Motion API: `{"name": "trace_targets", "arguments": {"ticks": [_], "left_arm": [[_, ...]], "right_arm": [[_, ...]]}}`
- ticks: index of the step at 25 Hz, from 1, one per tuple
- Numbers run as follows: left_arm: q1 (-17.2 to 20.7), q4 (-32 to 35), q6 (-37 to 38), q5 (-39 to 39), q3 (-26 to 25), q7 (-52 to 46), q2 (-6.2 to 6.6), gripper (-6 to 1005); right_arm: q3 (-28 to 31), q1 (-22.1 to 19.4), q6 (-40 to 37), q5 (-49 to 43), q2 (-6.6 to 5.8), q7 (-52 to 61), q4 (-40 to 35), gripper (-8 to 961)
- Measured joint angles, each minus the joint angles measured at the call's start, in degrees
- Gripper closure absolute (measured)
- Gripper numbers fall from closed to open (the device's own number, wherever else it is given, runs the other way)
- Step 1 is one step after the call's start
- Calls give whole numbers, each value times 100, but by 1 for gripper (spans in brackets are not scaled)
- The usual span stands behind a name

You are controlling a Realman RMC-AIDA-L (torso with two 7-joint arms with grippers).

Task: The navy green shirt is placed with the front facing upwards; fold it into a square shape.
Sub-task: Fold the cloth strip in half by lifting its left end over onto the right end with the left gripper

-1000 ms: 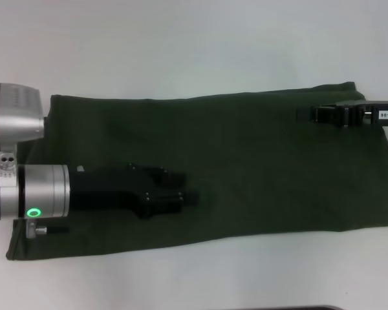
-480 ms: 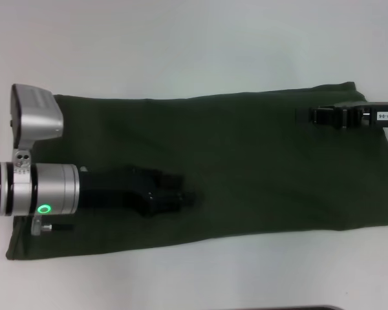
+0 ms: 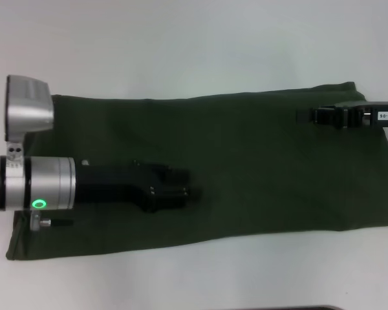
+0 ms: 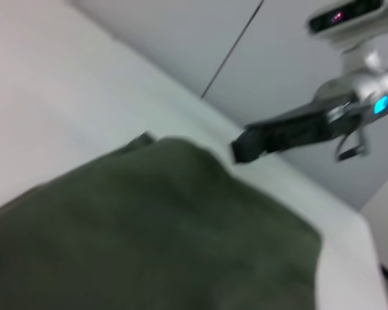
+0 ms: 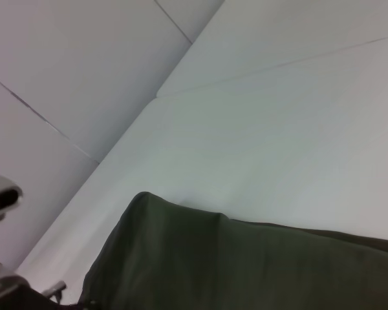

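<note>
Navy green shirt [image 3: 246,161] spread flat on the white tabletop [image 3: 181,39] as a long band, plain green side up, no lettering visible. Lying under both tools and reaching past each of them to the outer ends.

Left tool [image 3: 193,192] low over the shirt, well in from the cloth's left end, pointing along the band toward the right tool. Fingers part open; no fold of cloth seen between them. Contact with the fabric cannot be told. Silver wrist with a green ring light just behind the tool, over the left end of the shirt.

Right tool [image 3: 301,115] well apart from the left one, over the far right corner of the shirt, near its far edge, pointing back toward the left tool. Its fingers are closed.

In the left wrist view, right tool [image 4: 242,147] hanging just above the shirt's corner [image 4: 149,139], not clearly touching.
</note>
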Motion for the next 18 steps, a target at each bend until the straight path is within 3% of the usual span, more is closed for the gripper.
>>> {"name": "trace_targets", "arguments": {"ticks": [5, 18], "left_arm": [[4, -105, 534, -142, 21, 5, 3, 467], [-206, 302, 118, -166, 298, 85, -45, 467]], "right_arm": [[5, -14, 1, -3, 0, -14, 0, 932], [1, -38, 68, -9, 28, -30, 0, 932]]}}
